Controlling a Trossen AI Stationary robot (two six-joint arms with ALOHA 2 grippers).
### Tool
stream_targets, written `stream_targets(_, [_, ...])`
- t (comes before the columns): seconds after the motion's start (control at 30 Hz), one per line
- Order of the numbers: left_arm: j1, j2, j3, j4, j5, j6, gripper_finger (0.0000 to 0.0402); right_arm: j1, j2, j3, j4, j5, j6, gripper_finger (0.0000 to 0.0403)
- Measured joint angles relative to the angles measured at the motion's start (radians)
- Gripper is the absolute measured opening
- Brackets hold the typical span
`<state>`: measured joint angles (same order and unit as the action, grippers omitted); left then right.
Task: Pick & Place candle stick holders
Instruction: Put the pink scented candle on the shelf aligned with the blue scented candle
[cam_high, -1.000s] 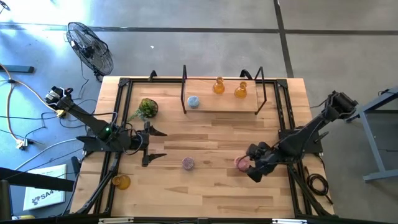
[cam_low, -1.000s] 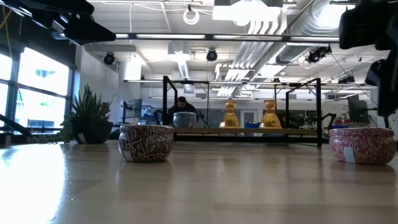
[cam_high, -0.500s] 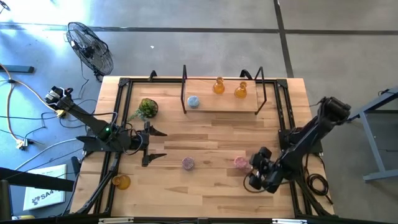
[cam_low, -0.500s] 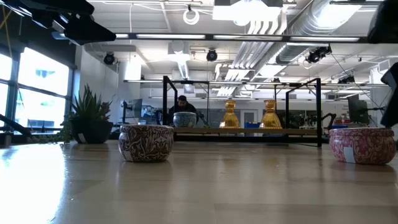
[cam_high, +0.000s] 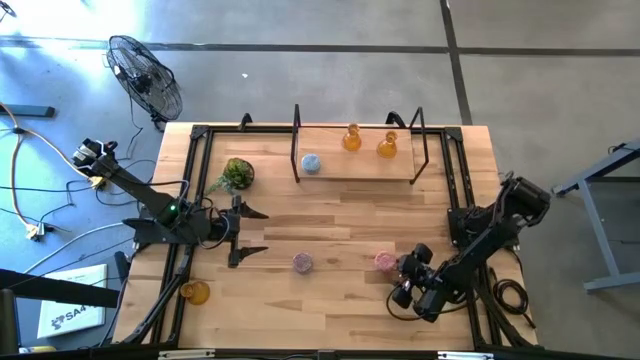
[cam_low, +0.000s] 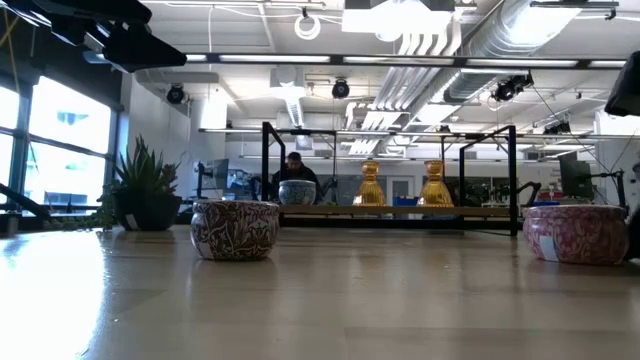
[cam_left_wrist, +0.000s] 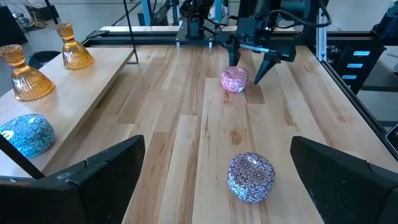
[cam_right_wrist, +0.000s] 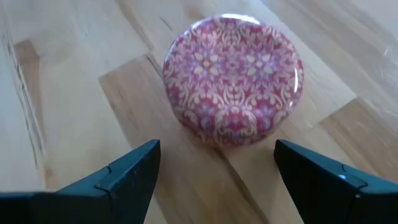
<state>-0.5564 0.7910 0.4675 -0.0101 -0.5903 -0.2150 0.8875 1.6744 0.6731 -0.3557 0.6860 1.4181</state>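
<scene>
The pink round holder (cam_high: 385, 261) stands on its base on the table, right of centre; it fills the right wrist view (cam_right_wrist: 233, 78). My right gripper (cam_high: 401, 283) is open just on its near-right side, fingers (cam_right_wrist: 124, 177) short of it, touching nothing. The lilac round holder (cam_high: 302, 262) stands mid-table, in front of my open left gripper (cam_high: 256, 232), which waits at the left. One amber holder (cam_high: 195, 292) stands near the front left corner. Two amber holders (cam_high: 352, 138) and the blue round one (cam_high: 311, 163) stand on the far shelf.
A black-framed wooden shelf (cam_high: 360, 168) spans the far middle of the table. A small green plant (cam_high: 237, 173) stands at the far left. Black rails (cam_high: 190, 200) run along the table's left and right sides. A fan (cam_high: 145, 75) stands on the floor beyond.
My right gripper has come down beside the pink holder to just over the table, staying open. The holder stays standing on the table.
</scene>
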Motion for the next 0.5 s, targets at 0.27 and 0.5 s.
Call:
stream_targets(0.27, [0.000,0.000,0.000,0.000,-0.001,0.000,0.0397,-0.001,0.041,0.000,0.060,0.086,-0.003,0.0311])
stream_targets(0.5, [0.000,0.000,0.000,0.000,-0.001,0.000,0.0397,-0.006,0.056,-0.001,0.074,0.177,-0.006,0.0311])
